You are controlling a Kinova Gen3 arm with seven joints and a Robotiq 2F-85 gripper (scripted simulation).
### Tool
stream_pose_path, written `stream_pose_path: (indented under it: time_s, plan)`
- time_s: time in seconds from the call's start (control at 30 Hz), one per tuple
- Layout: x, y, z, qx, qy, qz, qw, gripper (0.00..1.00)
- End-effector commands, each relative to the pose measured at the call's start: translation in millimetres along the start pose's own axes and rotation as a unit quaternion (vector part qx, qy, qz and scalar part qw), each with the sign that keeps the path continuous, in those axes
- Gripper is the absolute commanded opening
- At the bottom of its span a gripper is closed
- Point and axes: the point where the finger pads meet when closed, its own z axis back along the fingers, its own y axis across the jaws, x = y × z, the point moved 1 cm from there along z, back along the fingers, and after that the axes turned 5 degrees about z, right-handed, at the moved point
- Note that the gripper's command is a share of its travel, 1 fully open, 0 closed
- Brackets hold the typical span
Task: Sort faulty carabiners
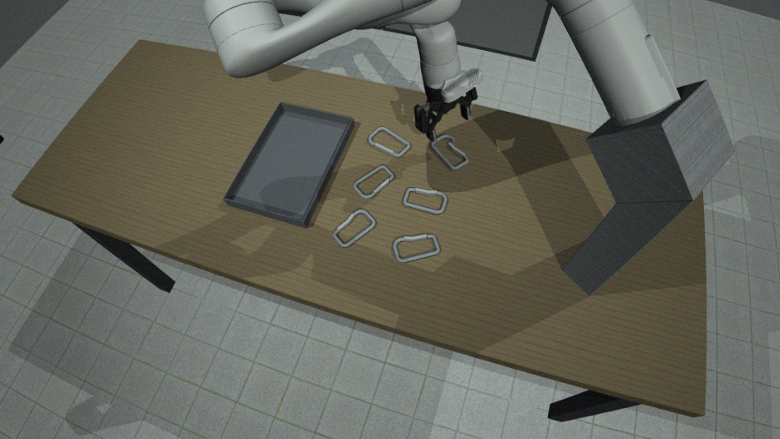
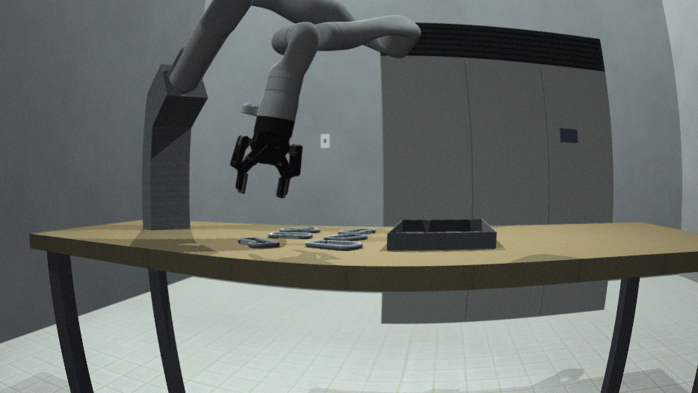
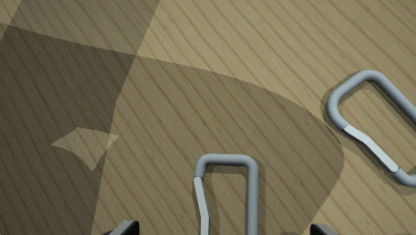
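My gripper [image 1: 448, 126] [image 2: 261, 193] [image 3: 224, 229] is open and empty, above one carabiner [image 1: 461, 164] [image 2: 270, 245] [image 3: 253, 197]. In the top view this carabiner's gate stands inward, with a gap at its free end; the wrist view cuts that end off. A second carabiner [image 1: 396, 137] [image 2: 334, 247] [image 3: 396, 96] lies between it and the grey tray [image 1: 267, 214] [image 2: 441, 240], gate closed. Other carabiners [image 1: 369, 175] [image 1: 422, 209] [image 1: 362, 234] [image 1: 421, 256] lie flat on the table outside the tray, gates apparently closed. No carabiner shows in the tray.
The wooden table [image 1: 103, 158] [image 2: 561, 243] carries everything. The arm's grey pedestal [image 1: 649, 163] [image 2: 168, 185] stands at the right in the top view. The tray has low raised walls. Arm shadows cross the table around the carabiners.
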Motion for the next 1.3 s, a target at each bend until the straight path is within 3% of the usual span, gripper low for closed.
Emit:
stream_pose_path:
  time_s: [0.0,0.97,1.0,1.27]
  plan:
    - [-2.5,-1.6,0.7,0.047,-0.086,0.0,0.995,1.0]
    - [-2.3,-1.0,1.0,0.047,-0.086,0.0,0.995,1.0]
    - [0.4,0.5,0.6,0.001,0.0,0.0,1.0,1.0]
    - [0.4,0.5,0.6,0.001,0.0,0.0,1.0,1.0]
